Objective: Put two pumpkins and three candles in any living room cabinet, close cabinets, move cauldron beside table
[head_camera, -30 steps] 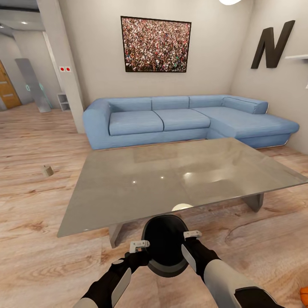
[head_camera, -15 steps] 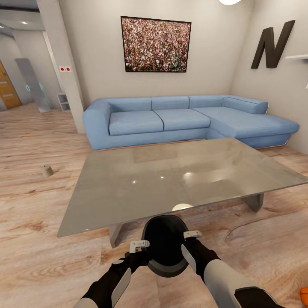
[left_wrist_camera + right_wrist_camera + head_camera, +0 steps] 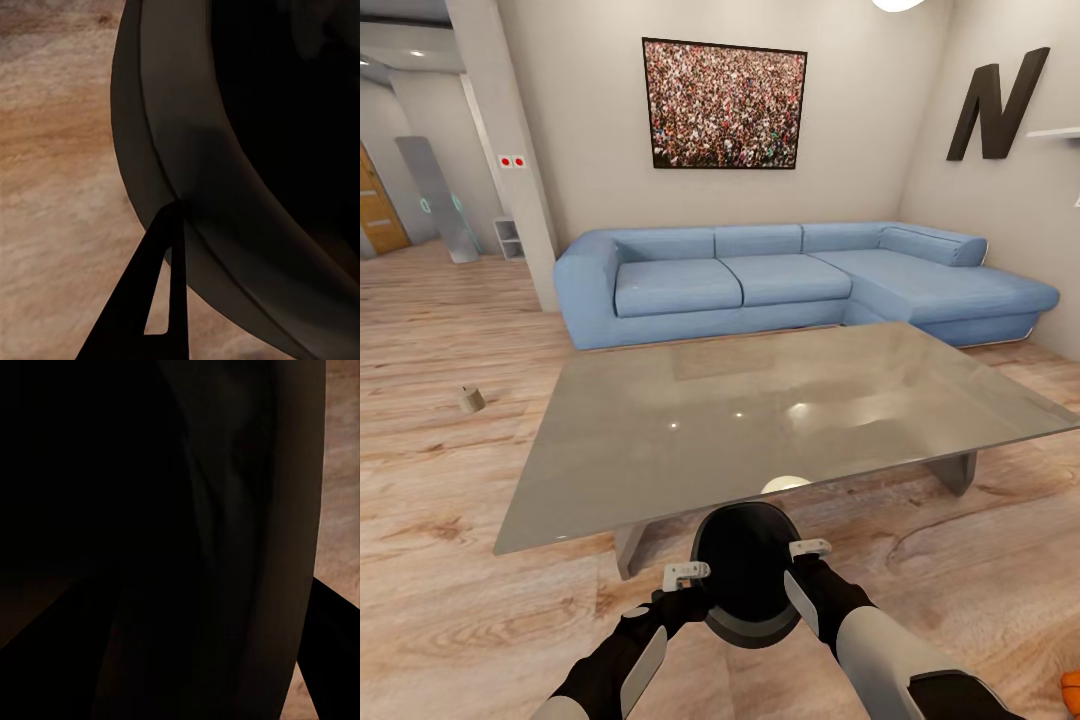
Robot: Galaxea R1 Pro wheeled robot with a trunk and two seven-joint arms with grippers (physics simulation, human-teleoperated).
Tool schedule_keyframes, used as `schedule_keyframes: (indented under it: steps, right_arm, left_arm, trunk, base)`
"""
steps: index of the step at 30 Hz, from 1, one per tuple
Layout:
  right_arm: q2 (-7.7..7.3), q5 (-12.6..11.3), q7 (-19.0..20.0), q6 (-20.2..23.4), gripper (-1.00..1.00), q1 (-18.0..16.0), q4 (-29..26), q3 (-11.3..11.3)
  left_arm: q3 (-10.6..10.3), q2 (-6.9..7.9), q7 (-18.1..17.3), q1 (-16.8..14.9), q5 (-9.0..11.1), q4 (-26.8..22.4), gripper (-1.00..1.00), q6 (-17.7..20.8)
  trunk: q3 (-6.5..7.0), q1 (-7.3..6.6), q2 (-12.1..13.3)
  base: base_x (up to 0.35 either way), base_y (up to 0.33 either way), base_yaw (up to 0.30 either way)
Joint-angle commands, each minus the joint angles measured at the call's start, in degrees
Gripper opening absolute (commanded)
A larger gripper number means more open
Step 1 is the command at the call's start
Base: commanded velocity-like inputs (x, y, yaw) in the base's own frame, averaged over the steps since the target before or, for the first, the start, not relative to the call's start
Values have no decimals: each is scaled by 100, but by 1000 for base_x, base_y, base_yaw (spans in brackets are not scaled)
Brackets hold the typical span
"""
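The black cauldron (image 3: 745, 575) sits between my two arms, just in front of the near edge of the glass-topped table (image 3: 660, 440). My left gripper (image 3: 695, 592) is shut on its left rim and my right gripper (image 3: 800, 572) on its right rim. The left wrist view has the cauldron's rim (image 3: 172, 150) close up, with one dark finger (image 3: 142, 300) against it. In the right wrist view the cauldron's wall (image 3: 247, 547) runs between the fingers (image 3: 334, 660). A grey-beige candle (image 3: 469, 399) lies on the floor to the table's left. An orange pumpkin (image 3: 1071, 690) peeks in at the lower right corner.
A blue corner sofa (image 3: 780, 275) stands behind the table against the wall. Wooden floor (image 3: 450, 480) stretches to the left toward a hallway with a pillar (image 3: 510, 150). The table's grey slanted legs (image 3: 956, 470) stand under the glass.
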Motion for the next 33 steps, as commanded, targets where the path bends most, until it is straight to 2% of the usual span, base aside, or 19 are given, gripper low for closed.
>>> schedule_keyframes:
  steps: [1, 33]
  right_arm:
    - [4, -97, 146, -333, -100, -3, -26, -77]
    - [4, -100, 146, -333, -100, -3, -26, -82]
  left_arm:
    - [164, 0, 24, -2, 429, 6, -100, 25]
    - [182, 0, 29, -2, 498, 6, -100, 34]
  trunk:
    - [-4, -2, -3]
    - [-4, -2, -3]
  base:
    - [0, 0, 0]
    - [7, 0, 0]
